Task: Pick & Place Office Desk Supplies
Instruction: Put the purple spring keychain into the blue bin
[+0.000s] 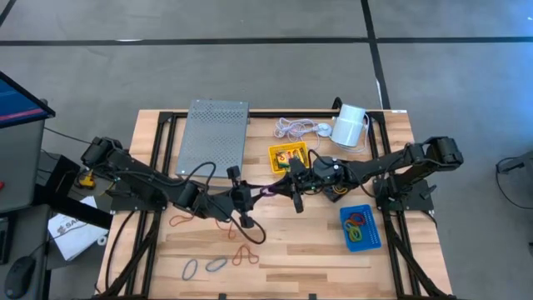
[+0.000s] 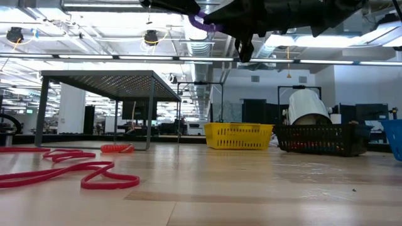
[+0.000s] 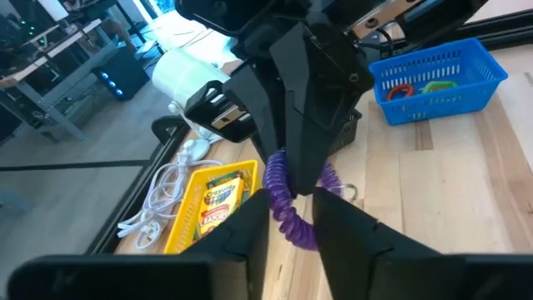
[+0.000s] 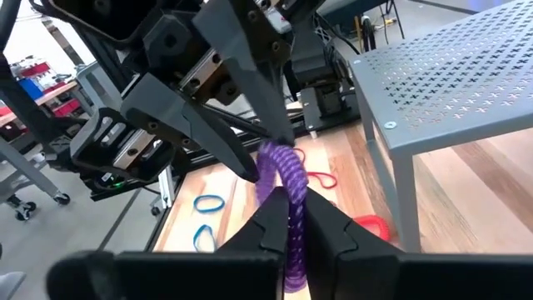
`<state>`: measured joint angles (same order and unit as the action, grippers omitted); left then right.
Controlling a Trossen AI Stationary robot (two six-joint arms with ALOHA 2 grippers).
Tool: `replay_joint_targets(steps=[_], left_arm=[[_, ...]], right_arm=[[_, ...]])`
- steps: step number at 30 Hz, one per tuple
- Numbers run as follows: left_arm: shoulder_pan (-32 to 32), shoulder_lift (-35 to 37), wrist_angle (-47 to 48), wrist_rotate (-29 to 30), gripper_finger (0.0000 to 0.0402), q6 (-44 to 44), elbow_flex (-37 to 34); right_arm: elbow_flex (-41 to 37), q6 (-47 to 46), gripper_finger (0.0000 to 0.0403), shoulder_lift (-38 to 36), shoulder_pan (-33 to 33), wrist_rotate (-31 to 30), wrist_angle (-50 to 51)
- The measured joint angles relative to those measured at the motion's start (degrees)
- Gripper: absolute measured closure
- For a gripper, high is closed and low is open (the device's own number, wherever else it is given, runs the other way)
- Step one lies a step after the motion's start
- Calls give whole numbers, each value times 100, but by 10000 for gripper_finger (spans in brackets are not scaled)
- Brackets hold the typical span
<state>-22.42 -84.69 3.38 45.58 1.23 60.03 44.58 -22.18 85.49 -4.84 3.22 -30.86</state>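
Note:
A purple coiled band (image 3: 287,208) hangs in the air above the middle of the table, between my two grippers, which meet tip to tip. My right gripper (image 4: 293,221) is shut on it. My left gripper (image 3: 291,218) stands open with the band between its fingers. Both show as dark shapes in the high view, left gripper (image 1: 260,195) and right gripper (image 1: 281,188). The yellow tray (image 1: 287,157) holds a crayon box (image 3: 218,200). The blue tray (image 1: 361,227) holds coloured bands. My right gripper pinches the purple band's coil (image 4: 290,187) between its two fingers, coming about level from the table's right side. The band is lifted clear of the table. My left gripper's fingers (image 3: 250,233) flank the same band from the left; I cannot tell whether they touch it.
A grey perforated stand (image 1: 214,133) is at the far left, a white cord (image 1: 296,128) and white cylinder (image 1: 350,125) at the far edge. A black mesh tray (image 2: 317,139) sits under the right arm. Loose bands (image 1: 241,254) lie near the front.

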Motion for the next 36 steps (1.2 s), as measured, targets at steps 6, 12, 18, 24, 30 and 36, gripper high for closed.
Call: replay_joint_targets(steps=[6,12,18,24,30,36], left_arm=[[0,90,-61,-5,268,-19,-4],[0,372,-182,9,237,-20,-2],[0,751,-196,21,231,-136,-2],[-22,1027,-166,-394,236,-273,-2],[-58,1056,-55,-953,238,-524,-2],[-52,1056,-35,-936,239,-791,-2]], right_arm=[[4,-19,394,-16,0,77,23],[11,-35,394,-276,15,146,102],[11,126,394,-845,15,142,628],[11,179,396,-1582,-58,2,1764],[11,75,396,-2520,-340,-690,3582],[11,-346,396,-3554,-863,-1567,4877]])
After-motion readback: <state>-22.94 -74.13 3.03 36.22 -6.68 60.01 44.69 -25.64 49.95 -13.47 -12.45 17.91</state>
